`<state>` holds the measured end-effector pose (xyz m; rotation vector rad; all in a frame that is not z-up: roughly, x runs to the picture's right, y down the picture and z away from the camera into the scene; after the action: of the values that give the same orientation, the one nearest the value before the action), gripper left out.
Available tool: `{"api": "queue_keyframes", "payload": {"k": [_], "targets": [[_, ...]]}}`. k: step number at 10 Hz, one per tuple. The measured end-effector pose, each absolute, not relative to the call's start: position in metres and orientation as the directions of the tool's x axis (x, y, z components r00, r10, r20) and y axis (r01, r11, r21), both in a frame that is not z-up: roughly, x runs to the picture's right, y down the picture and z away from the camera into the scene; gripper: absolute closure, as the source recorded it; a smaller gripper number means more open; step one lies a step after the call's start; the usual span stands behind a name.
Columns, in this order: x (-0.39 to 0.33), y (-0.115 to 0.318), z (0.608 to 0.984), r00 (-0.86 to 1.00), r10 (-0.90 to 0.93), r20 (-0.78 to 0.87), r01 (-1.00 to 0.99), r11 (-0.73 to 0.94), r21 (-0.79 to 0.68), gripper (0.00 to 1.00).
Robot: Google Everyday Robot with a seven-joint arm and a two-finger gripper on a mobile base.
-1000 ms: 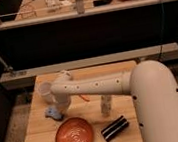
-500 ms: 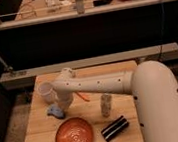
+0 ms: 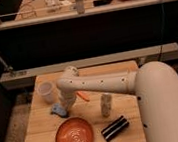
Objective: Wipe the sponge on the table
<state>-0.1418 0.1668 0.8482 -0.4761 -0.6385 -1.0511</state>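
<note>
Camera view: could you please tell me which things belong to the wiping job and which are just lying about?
Job in hand: sponge; table; gripper, closed on the sponge.
Lying about: orange plate; striped block; clear cup; pale upright container.
</note>
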Motion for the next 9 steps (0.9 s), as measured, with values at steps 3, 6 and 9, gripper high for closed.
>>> {"api": "queue_keyframes", "payload": {"k": [3, 6, 9], "targets": [[-0.127, 0.166, 0.85, 0.353, -0.636, 0.687, 0.902, 0.427, -0.068, 0.97], [-0.111, 0.163, 0.854, 0.375, -0.628, 0.682, 0.892, 0.446, -0.079, 0.97], [-0.096, 0.163, 0.857, 0.39, -0.619, 0.681, 0.884, 0.46, -0.088, 0.97]]}}
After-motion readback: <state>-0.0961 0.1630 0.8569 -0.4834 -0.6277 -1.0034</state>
